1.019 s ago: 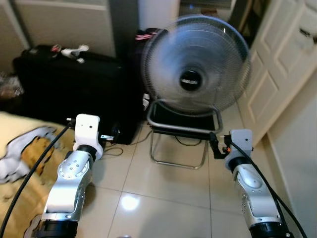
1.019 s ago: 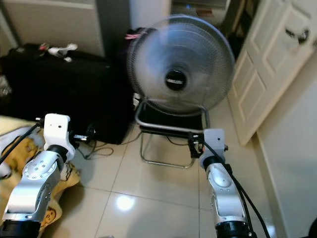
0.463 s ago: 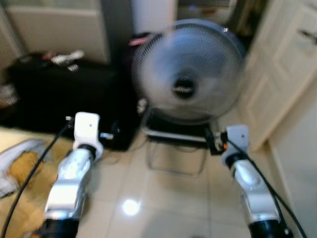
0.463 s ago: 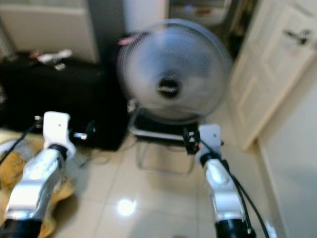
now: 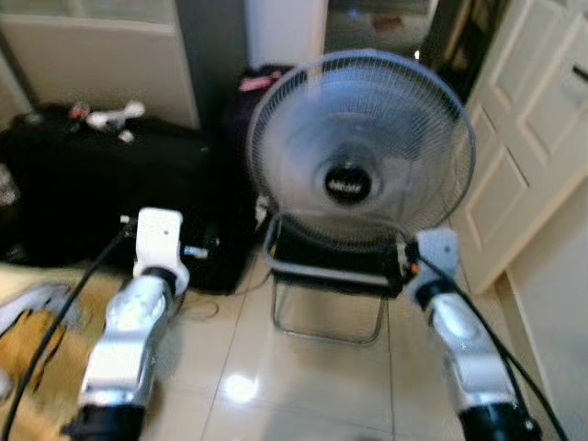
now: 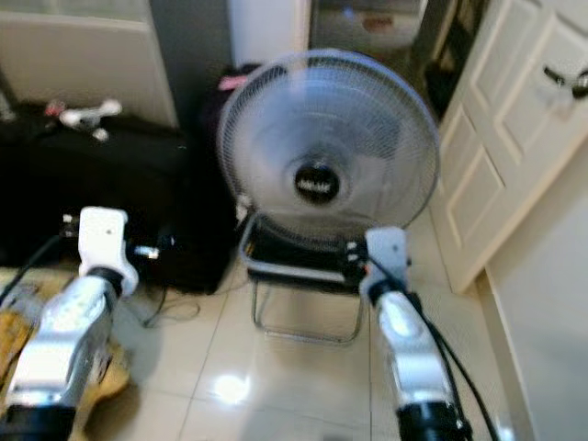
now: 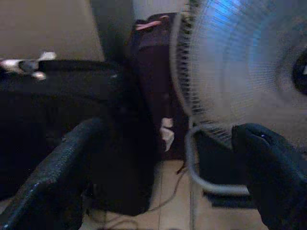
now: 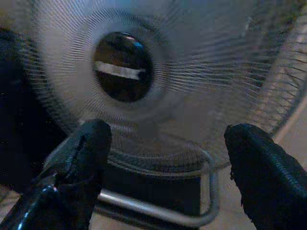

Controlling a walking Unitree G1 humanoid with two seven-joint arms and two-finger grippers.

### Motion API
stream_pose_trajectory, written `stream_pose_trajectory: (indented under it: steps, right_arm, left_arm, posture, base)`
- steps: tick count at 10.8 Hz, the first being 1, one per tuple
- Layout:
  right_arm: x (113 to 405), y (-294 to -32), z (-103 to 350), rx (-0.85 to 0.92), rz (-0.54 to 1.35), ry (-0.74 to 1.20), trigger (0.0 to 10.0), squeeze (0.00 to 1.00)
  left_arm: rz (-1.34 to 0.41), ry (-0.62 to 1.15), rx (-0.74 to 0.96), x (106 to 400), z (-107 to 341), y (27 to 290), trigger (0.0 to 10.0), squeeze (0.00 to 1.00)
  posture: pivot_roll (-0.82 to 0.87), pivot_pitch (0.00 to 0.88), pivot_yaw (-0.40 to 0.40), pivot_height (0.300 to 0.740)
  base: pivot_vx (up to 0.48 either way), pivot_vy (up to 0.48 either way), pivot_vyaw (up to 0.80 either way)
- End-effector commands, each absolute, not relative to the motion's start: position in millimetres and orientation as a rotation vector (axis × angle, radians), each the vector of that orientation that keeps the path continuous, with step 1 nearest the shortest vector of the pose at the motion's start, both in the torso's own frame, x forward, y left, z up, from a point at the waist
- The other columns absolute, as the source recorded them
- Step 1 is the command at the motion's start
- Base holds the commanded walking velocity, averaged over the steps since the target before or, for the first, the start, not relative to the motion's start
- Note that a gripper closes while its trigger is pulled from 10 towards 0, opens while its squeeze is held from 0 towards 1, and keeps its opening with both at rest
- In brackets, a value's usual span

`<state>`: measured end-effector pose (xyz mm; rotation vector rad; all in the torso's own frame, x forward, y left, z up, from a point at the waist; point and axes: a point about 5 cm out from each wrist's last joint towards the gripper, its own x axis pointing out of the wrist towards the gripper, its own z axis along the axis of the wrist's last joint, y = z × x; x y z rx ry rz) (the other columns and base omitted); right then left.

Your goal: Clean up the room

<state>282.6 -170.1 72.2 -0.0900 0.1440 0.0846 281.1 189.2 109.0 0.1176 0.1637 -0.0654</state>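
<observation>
Both arms are up in front of me, nothing held. Left gripper (image 7: 158,177) spread wide and empty, pointing at the gap between the fan and the black luggage. Right gripper (image 8: 163,163) also wide and empty, fingers framing the lower half of the fan's grille.

Near left on the floor: yellow blanket (image 5: 28,358), crumpled and soft (probably part of the tidy-up, but not what I'm aimed at).

Directly ahead on the tile floor (image 5: 303,386): floor fan (image 5: 360,152), round wire grille tilted up on a bent metal tube stand (image 5: 326,299). Blade outline is smeared inside the grille, so I judge it may be running. Thin cable (image 5: 207,308) trails across the tiles from its left side.

Handling guess: light but bulky and top-heavy. The grille wire is thin and will flex or snag a finger, so I won't pinch there. The tube stand is stiff; best hold is the top crossbar, one gripper at each end. Smooth metal, may slip.

Behind left: black suitcase (image 5: 101,193) with small white items on top. Behind right: white panel door (image 5: 533,119), just beside the fan.
</observation>
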Motion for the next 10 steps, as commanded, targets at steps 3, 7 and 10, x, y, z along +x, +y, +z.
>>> stream_pose_trajectory:
  steps: [3, 7, 10]
  right_arm:
    - [281.6, -179.2, 71.1, -0.093, 0.057, 0.147, 10.0, 0.00]
    - [281.1, -177.2, 59.5, -0.057, 0.023, 0.226, 10.0, 0.00]
    - [280.9, -177.8, 58.8, -0.047, 0.013, 0.233, 10.0, 0.00]
  left_arm:
    - [-0.096, 0.153, 0.112, 282.9, 111.0, 182.3, 10.0, 0.09]
    - [-0.117, 0.165, 0.120, 282.0, 107.6, 178.8, 10.0, 0.07]
    - [-0.121, 0.164, 0.121, 281.6, 107.5, 178.4, 10.0, 0.07]
  posture:
    - [-0.05, 0.000, 0.012, 0.740]
    - [-0.05, 0.000, 0.010, 0.740]
    - [-0.05, 0.000, 0.011, 0.740]
  base:
    - [0.433, 0.000, 0.00]
    - [0.208, 0.000, 0.00]
    - [0.000, 0.000, 0.00]
